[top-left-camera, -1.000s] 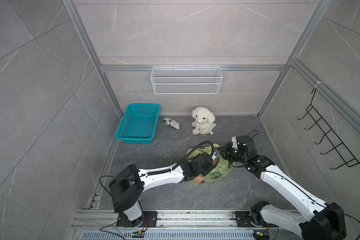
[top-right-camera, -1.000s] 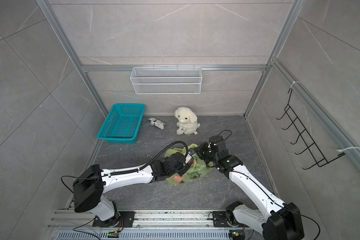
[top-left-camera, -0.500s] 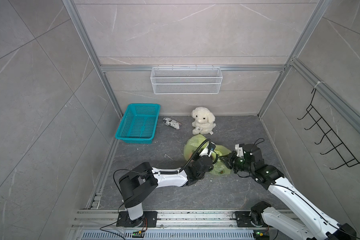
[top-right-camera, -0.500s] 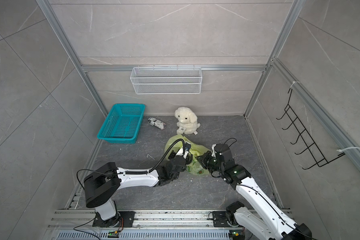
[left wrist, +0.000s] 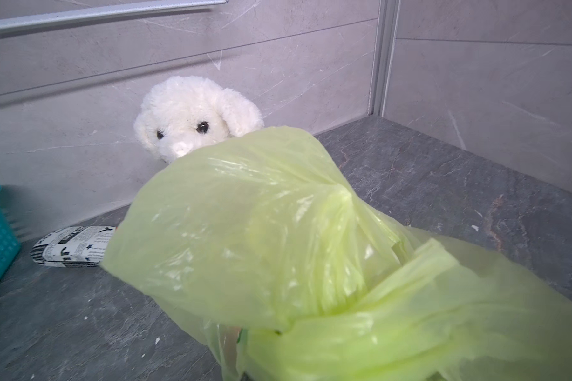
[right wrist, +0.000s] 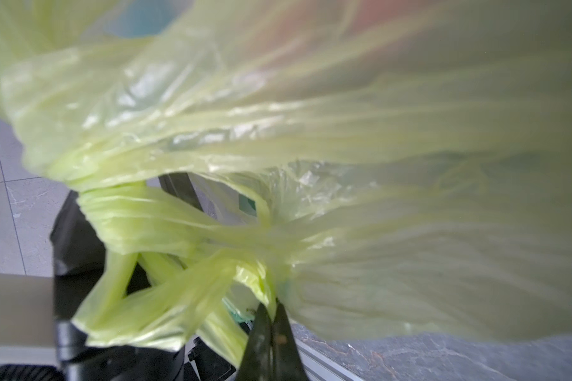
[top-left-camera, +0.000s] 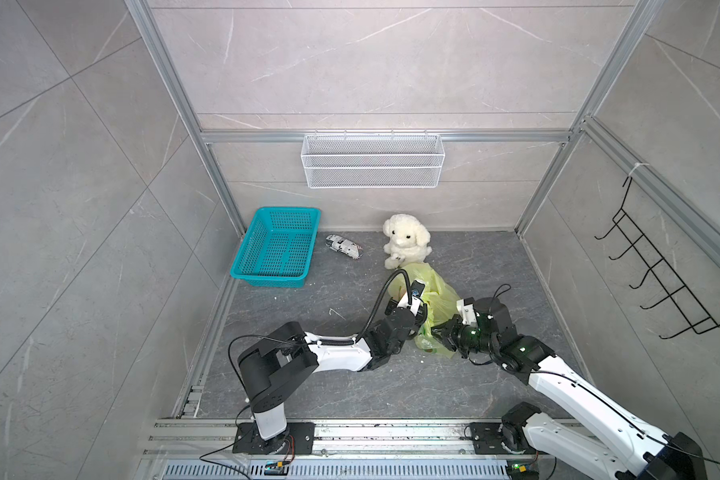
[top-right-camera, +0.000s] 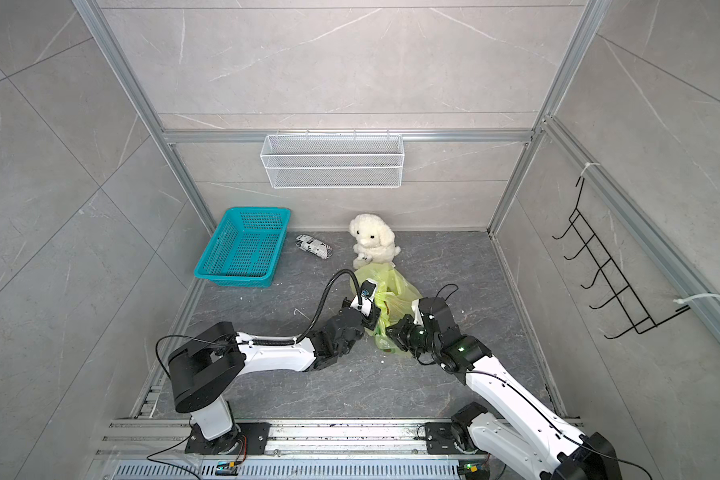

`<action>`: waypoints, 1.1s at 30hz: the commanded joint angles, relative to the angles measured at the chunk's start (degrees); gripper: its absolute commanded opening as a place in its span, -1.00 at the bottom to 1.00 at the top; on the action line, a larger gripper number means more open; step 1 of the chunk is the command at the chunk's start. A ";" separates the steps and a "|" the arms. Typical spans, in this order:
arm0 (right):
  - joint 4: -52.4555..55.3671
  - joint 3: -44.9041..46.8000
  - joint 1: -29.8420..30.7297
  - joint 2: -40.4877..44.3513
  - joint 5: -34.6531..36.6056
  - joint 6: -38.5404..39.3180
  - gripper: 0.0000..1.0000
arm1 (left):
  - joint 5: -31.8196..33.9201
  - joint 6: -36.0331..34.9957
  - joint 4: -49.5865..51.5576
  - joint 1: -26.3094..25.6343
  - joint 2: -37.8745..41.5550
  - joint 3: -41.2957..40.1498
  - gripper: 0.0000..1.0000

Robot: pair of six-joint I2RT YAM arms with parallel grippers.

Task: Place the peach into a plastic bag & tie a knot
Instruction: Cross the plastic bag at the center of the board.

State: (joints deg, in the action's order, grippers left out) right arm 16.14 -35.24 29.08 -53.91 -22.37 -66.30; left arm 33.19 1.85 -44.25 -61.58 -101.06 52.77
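Right wrist view: my right gripper (right wrist: 271, 316) is pinched shut on a thin strip of the plastic bag (right wrist: 278, 99). The film balloons just past my fingertips and fills nearly everything ahead. Beside that pinch the handle strips bunch into a loose knot (right wrist: 245, 237), with ends trailing toward my left gripper (top-left-camera: 422, 321). In the left wrist view those jaws are buried under plastic, but they are closed, with a gathered strip drawn tight from them. In both top views the bag is bunched between my two grippers, touching both. A reddish-orange patch (right wrist: 373, 23) shows through the film beyond my right jaws, too blurred to name. Past the bag, away from both jaws, sits the plush dog (top-left-camera: 406, 239). The teal basket (top-left-camera: 279, 249) lies well apart on my left gripper's outer side.
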 commanded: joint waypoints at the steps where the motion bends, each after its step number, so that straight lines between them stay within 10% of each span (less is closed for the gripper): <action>1: -0.69 0.31 1.44 -1.17 -0.72 2.43 -1.00 | -5.70 5.00 -8.53 1.23 0.26 -0.29 -1.00; 6: 1.52 0.03 1.96 0.24 2.19 4.29 -0.98 | -15.72 8.11 -10.81 3.26 0.16 -2.06 -1.00; 16: 10.63 -4.90 1.94 4.33 10.72 10.03 -0.25 | -23.42 7.87 -13.88 3.92 -1.28 -3.91 -1.00; 33: 14.33 -9.88 1.99 18.78 18.24 21.10 -0.24 | -24.42 5.80 -15.98 3.80 -2.45 -4.35 -1.00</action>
State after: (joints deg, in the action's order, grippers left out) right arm 27.73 -41.10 30.76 -36.23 -8.43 -49.98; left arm 9.76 8.58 -55.59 -57.65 -103.53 48.66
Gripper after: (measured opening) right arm 0.387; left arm 0.049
